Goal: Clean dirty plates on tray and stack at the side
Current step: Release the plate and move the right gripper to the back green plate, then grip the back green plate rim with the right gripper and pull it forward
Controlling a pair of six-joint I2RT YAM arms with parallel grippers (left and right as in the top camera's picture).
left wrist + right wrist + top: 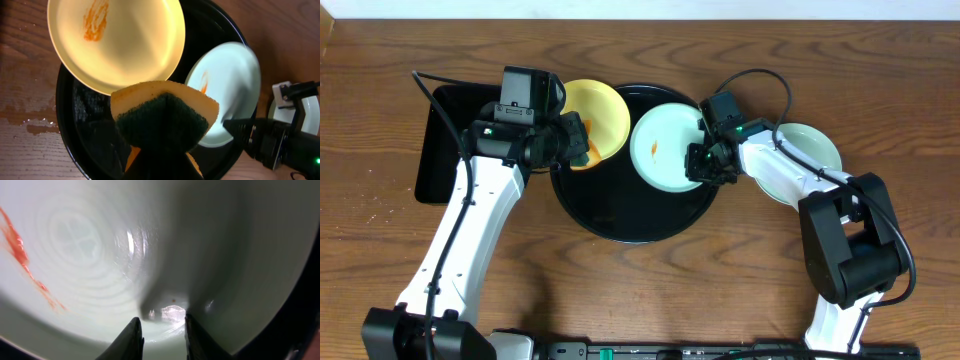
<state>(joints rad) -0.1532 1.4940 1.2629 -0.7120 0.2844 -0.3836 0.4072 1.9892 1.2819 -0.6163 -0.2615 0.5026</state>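
The tray (620,215) carries a yellow plate (605,110) on its left rim and a smeared mint plate (665,150) on its right. A second mint plate (815,145) sits off it. The left gripper (578,140) is clenched on a sponge (165,112). The right gripper (703,160) stands narrow at the mint plate's rim, but I cannot tell if it pinches. A shallow bite could let that plate slip under scrubbing.

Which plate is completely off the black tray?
The mint plate at far right, on the table; the smeared mint plate lies in the tray and the yellow plate overlaps its rim.
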